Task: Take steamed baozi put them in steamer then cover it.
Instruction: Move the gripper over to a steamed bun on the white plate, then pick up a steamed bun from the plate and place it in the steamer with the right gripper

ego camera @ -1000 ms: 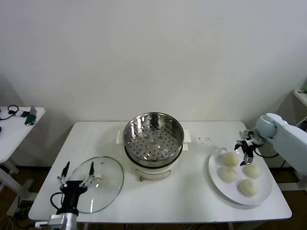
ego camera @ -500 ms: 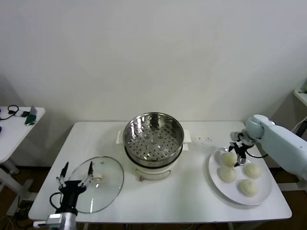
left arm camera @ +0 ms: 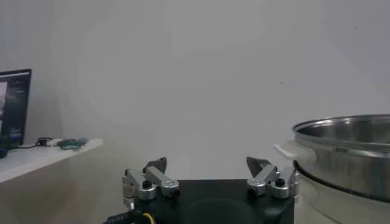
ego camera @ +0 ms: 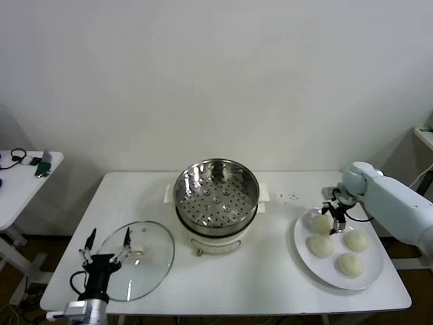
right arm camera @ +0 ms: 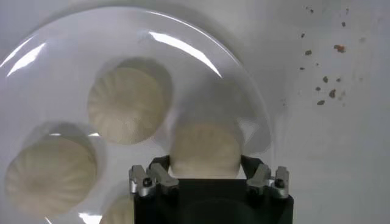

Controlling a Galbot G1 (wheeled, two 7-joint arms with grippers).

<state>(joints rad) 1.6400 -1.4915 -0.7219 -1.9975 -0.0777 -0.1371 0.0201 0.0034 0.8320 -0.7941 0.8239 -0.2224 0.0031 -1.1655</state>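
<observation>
Four cream-white baozi lie on a white plate at the right of the table; the nearest to the steamer is the far-left baozi. My right gripper is down over it, open, one finger on each side of the bun. In the right wrist view the gripper straddles that baozi, with two more baozi beside it. The steel steamer stands empty on its white base at the table's middle. The glass cover lies flat at the front left. My left gripper is open above the cover's left edge.
Dark crumbs dot the table between steamer and plate. A side table with small items stands at far left. The steamer's wall shows in the left wrist view, beside the open left gripper.
My right gripper has moved left across the plate and lowered around the far-left baozi. The left arm, cover and steamer have not moved.
</observation>
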